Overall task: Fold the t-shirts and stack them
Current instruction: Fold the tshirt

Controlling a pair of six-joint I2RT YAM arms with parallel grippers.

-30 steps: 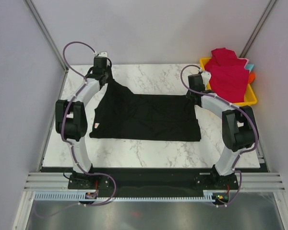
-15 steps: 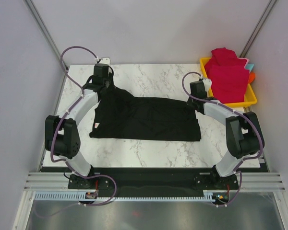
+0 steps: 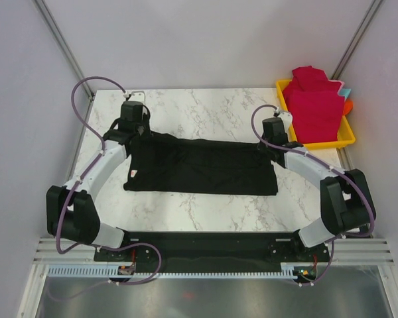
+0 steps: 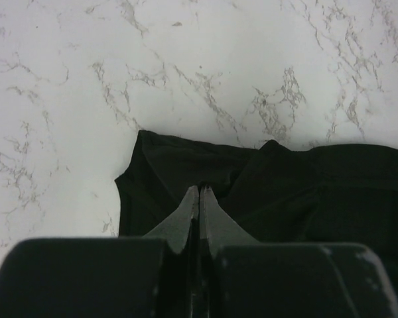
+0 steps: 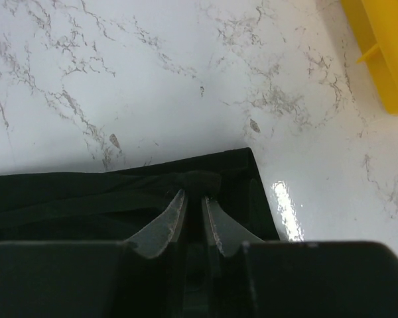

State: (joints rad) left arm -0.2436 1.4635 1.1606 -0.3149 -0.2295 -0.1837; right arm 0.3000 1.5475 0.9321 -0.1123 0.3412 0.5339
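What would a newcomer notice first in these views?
The black t-shirt spread across the middle of the table, with the left gripper and right gripper each shut on one of its far corners. Then the red t-shirts heaped in the yellow tray at the table's far right corner.

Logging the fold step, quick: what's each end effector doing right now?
Left end effector: closed, pinching the black t-shirt.
Right end effector: closed on the same t-shirt's edge.

Black t-shirt (image 3: 202, 165): centre of frame, far edge held up off the table by both grippers, a wide horizontal band, doubled over, faintly creased. Small white label at its lower-left corner. Crimson t-shirts (image 3: 315, 106): rumpled heap, upper right of frame, well apart from it.
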